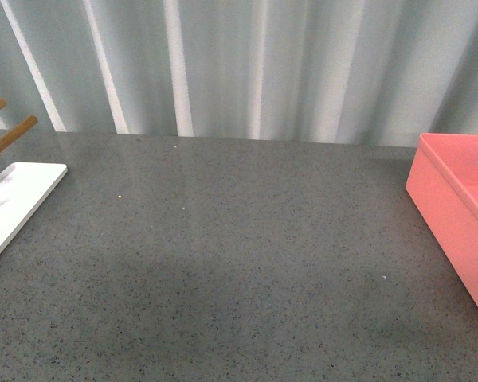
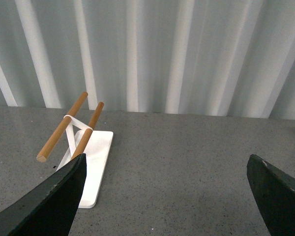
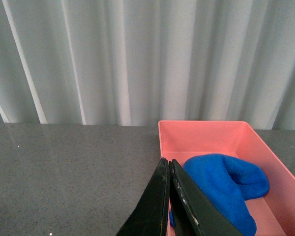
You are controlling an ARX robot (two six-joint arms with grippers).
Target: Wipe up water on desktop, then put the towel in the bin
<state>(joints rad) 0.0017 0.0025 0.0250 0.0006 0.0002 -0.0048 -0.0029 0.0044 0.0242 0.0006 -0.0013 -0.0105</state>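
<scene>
Fingers (image 3: 179, 196) partly hiding towel (image 3: 226, 184)

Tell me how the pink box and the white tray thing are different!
The bin is salmon pink with tall straight walls; the white tray is flat and low. The bin holds the blue towel; the tray carries a stand with two wooden rods. Both are rectangular and sit on the grey desktop.

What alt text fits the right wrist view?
A bright blue towel lies bunched inside a salmon-pink bin on a dark grey speckled desktop. The right arm's dark tool, fingers closed together and holding nothing, points toward the bin's near corner. Pale pleated curtains fill the background.
</scene>
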